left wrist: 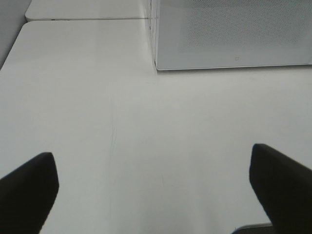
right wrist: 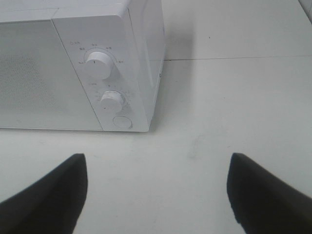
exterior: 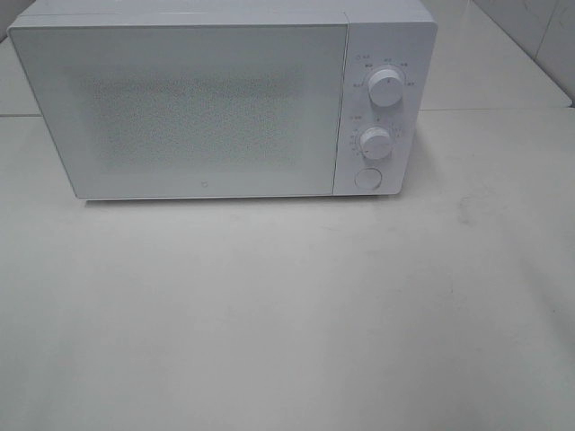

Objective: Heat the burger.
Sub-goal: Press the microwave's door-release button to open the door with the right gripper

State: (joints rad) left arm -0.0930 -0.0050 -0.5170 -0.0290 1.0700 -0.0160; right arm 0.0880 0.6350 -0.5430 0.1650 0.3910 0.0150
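A: What stands on the pale desk [exterior: 287, 314]?

B: One white boxy microwave oven [exterior: 207, 108], door shut. It has two round white dials, upper dial [exterior: 385, 90] and lower dial [exterior: 375, 142], plus one round button [exterior: 367, 178].

A: The end effectors?

B: The left end effector [left wrist: 152, 163] and the right end effector [right wrist: 157, 163] are both spread wide, holding nothing, facing the oven.

A: The burger?

B: It shows in no view. The speckled door looks too cloudy to see through, so I cannot tell.

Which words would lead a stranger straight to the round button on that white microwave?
Find the white microwave at the back of the table, then the narrow control panel at its right end. The button sits lowest there, under the upper knob and lower knob; unlike them it is flat and has no markings around it.
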